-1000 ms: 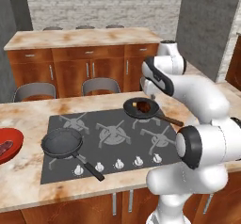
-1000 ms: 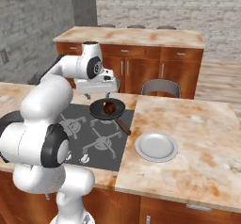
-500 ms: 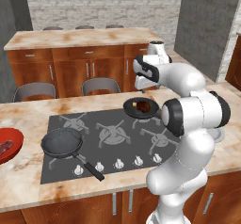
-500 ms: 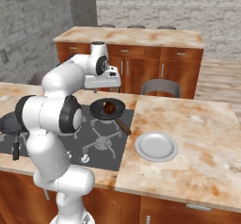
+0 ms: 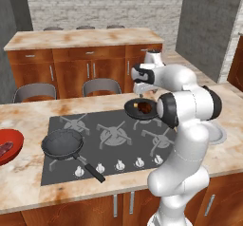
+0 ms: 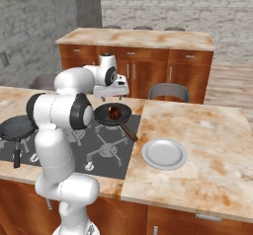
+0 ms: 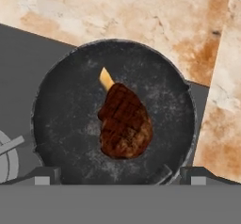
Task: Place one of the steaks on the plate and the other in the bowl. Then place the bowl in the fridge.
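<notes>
- Your stovetop sat in the marble counter, with one black pan at its front left.
- The red bowl lay left of it, holding a steak.
- The plate sat right.
- Your gripper hovered above the rear pan, fingers spread wide around nothing.
- A browned steak lay inside that pan.

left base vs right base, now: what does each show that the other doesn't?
Left base alone: the red bowl at the counter's left edge, with a steak lying in it.
Right base alone: the whole plate, bare, on the counter right of the cooktop.
Both: the cooktop, the empty pan at its left, and the far pan holding a browned steak, with the arm bent over it.
</notes>
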